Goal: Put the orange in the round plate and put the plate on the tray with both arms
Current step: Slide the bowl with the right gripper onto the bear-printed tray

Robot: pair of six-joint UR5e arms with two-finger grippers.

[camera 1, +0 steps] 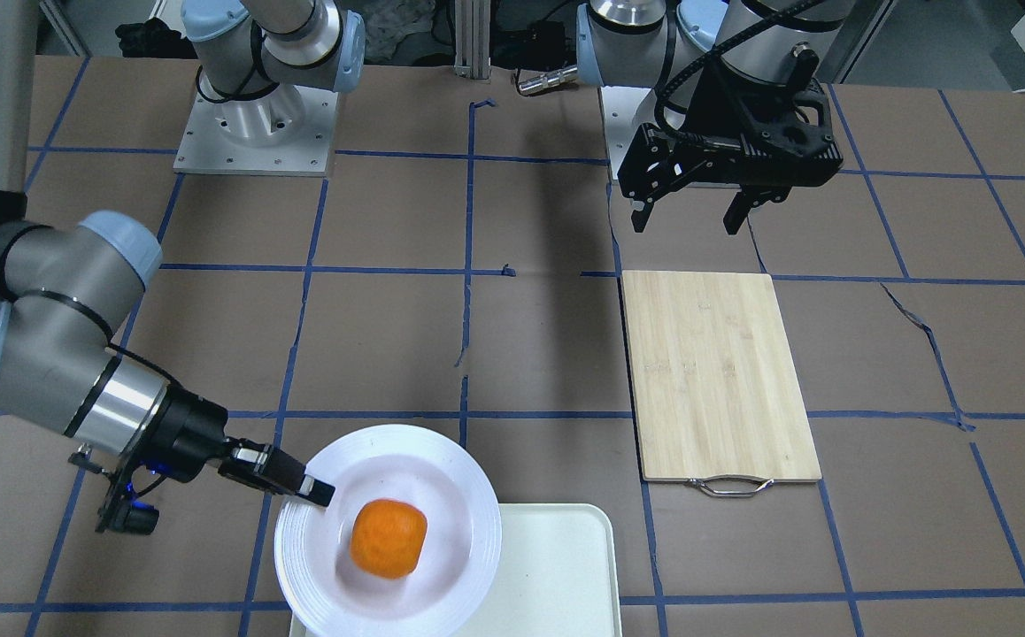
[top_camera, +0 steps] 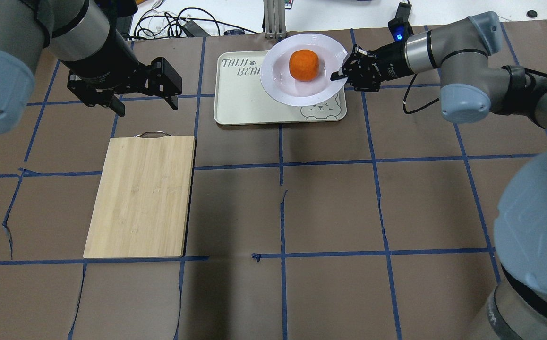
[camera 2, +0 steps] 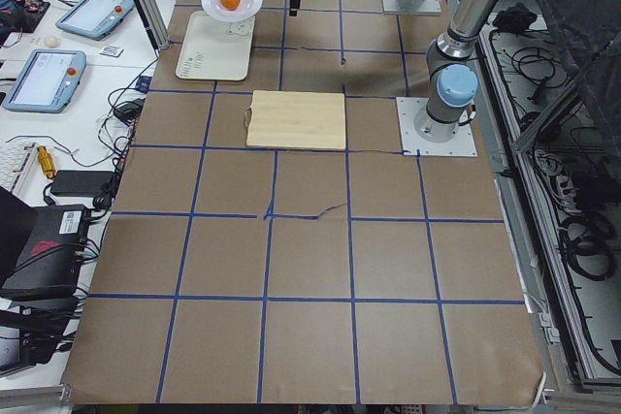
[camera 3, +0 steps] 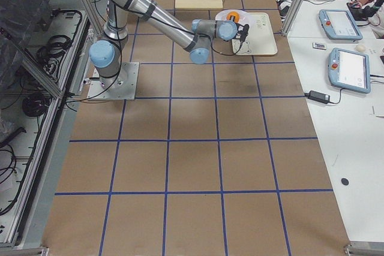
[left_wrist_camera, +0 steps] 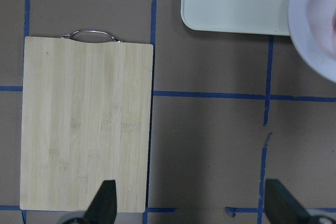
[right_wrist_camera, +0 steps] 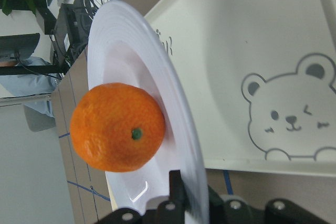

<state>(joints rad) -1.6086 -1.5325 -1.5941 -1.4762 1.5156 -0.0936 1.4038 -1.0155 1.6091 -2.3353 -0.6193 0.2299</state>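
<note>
The orange (camera 1: pixel 389 538) (top_camera: pixel 304 64) (right_wrist_camera: pixel 118 127) lies in the well of the white round plate (camera 1: pixel 406 460) (top_camera: pixel 273 80) (right_wrist_camera: pixel 131 56). My right gripper (camera 1: pixel 318 491) (top_camera: pixel 338 74) (right_wrist_camera: pixel 181 182) is shut on the plate's rim. It holds the plate over the far right corner of the cream tray (camera 1: pixel 557 575) (top_camera: pixel 240 104) (right_wrist_camera: pixel 252 35), partly past the tray's edge. Whether the plate touches the tray I cannot tell. My left gripper (camera 1: pixel 686 221) (top_camera: pixel 147 107) (left_wrist_camera: pixel 191 203) hangs open and empty above the table, left of the tray.
A bamboo cutting board (camera 1: pixel 716 372) (top_camera: pixel 141 193) (left_wrist_camera: pixel 84 124) with a metal handle lies on the brown, blue-taped table under and in front of the left gripper. Cables and tablets sit beyond the table's far edge.
</note>
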